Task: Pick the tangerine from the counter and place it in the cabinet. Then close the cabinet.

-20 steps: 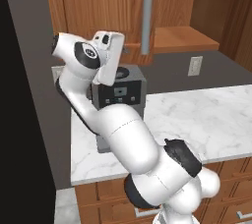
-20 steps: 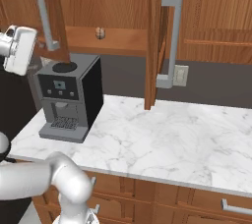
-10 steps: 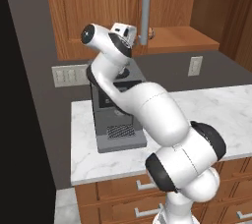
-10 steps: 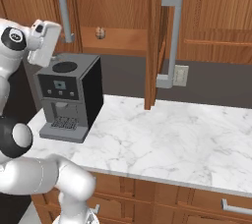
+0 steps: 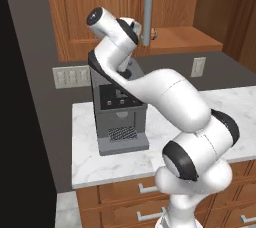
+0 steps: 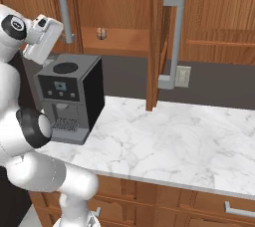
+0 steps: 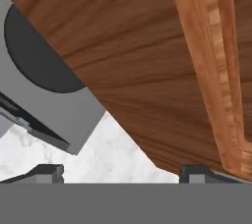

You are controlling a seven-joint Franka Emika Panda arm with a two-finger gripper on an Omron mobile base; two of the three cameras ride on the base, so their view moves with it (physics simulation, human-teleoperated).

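Tangerine (image 6: pixel 101 34), one only, sits on the shelf of the cabinet (image 6: pixel 119 47), its left door shut and its right door open, each with one grey bar handle (image 6: pixel 172 39). One coffee machine (image 6: pixel 67 96) stands on the counter (image 6: pixel 169 141). Claw (image 7: pixel 120 171) is raised beside the left door above the machine, fingertips apart, grasping nothing.

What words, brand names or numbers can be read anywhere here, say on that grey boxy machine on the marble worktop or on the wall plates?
No readable text anywhere.
The grey boxy coffee machine: its front panel shows a small display and buttons, too small and blurred to read.
The white wall switch plate and the white outlet plate: no lettering visible.
The reddish-brown wooden wall cabinet and the white marble counter: bare of labels.
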